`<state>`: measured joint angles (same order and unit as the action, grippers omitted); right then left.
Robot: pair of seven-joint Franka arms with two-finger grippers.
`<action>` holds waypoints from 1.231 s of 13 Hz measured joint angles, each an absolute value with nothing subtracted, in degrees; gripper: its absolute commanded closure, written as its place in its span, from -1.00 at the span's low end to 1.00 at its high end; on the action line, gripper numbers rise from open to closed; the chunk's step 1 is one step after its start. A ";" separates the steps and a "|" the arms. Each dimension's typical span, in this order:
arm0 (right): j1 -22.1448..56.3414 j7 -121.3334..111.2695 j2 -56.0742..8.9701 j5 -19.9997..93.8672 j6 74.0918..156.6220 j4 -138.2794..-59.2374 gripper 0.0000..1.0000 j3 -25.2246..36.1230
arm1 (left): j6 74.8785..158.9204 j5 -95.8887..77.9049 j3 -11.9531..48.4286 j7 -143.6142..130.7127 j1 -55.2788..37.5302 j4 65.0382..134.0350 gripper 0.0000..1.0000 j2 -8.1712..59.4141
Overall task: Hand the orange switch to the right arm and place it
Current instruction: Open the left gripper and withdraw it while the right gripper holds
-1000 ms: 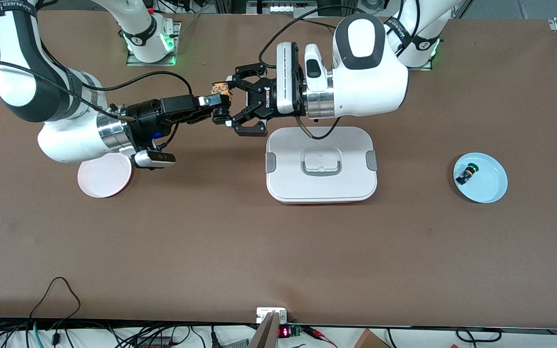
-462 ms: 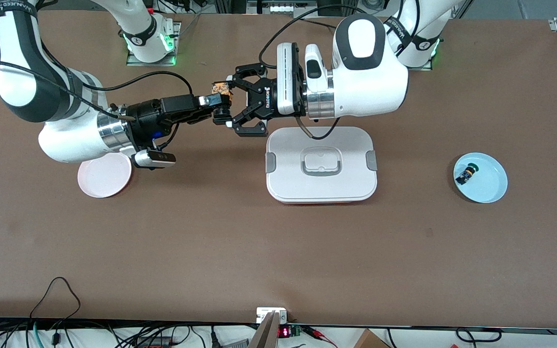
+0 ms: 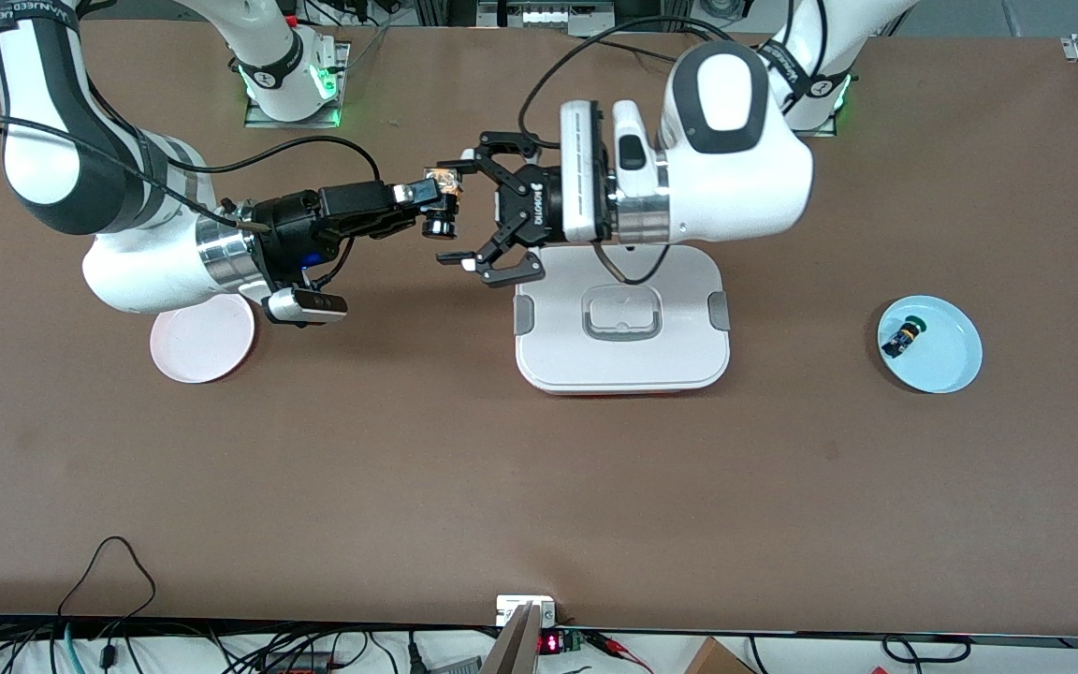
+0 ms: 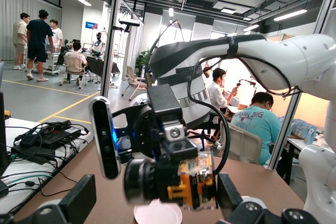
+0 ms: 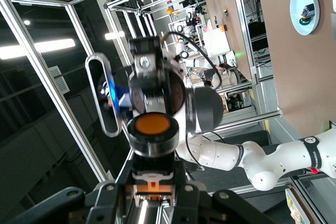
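Here the small black push-button orange switch point(image 3: 443, 200) sits clamped in the right end effector point(image 3: 433, 204), above the brown desk point(image 3: 408, 449) near the white lidded box point(image 3: 621, 319); the left end effector point(image 3: 466, 212) gapes wide, touching nothing.

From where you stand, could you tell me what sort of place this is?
Probably a robotics lab in an open-plan workshop: two arms at a brown table, seated people at desks, aluminium framing and cabling.

Orange-capped black-and-yellow switch point(image 3: 442, 198), pink plate point(image 3: 201, 339), seemingly pale-blue plate point(image 3: 951, 365), white lid point(image 3: 621, 351)
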<state>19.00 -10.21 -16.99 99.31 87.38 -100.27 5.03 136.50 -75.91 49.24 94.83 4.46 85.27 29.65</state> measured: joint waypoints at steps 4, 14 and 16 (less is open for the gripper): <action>19.30 -10.95 -16.96 99.30 86.21 -100.30 0.64 5.01 | 121.20 -75.53 47.91 99.67 16.37 85.39 -1.00 30.84; 15.87 -23.41 -16.62 87.80 86.08 -103.17 0.88 5.73 | 99.88 -64.99 41.36 107.31 36.12 84.88 -1.00 41.91; 12.61 -27.14 -16.04 78.46 84.13 -103.16 0.95 5.90 | 99.30 -60.73 39.74 107.41 38.13 81.80 -1.00 42.20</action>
